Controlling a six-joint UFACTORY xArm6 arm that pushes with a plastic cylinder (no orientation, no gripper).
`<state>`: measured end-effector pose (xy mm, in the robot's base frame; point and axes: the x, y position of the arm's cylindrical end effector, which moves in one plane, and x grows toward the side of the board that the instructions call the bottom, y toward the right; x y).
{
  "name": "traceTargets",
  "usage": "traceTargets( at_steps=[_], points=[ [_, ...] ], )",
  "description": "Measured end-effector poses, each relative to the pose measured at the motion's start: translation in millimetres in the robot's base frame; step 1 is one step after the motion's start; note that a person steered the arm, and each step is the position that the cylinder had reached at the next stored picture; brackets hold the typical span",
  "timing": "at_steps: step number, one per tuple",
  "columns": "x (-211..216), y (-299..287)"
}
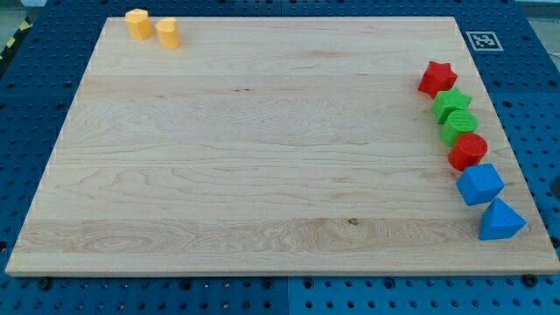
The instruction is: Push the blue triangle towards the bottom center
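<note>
Blue triangle [501, 220] is seen at the table's [262, 157] 4 o'clock corner, nearest the camera. Just beside it at 11 o'clock lies a blue block [479, 184], then a red cylinder [468, 151]. Tip is not seen in view; its state cannot be told.

I have one camera to work from. It sits above the desk [262, 157] and looks down at a slant from the near side, so the far edge at the view's top appears narrower than the near edge at the view's bottom. It stands back enough to take in almost the whole wooden board, with blue perforated plate [35, 297] showing around it. A printed marker tag [483, 40] sits at the top right corner. My tip does not show anywhere in this view.
</note>
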<state>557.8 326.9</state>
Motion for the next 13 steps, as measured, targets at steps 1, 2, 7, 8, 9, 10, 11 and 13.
traceTargets(
  at_steps=[1,2,7,8,9,10,11,13],
  points=[
    [4.7,-0.1],
    [14.8,-3.5],
    [24.8,-114.6],
    [40.4,-114.2],
    [44.3,-114.2],
    [44.3,-116.2],
    [44.3,-120.3],
    [44.4,-181.0]
  ],
)
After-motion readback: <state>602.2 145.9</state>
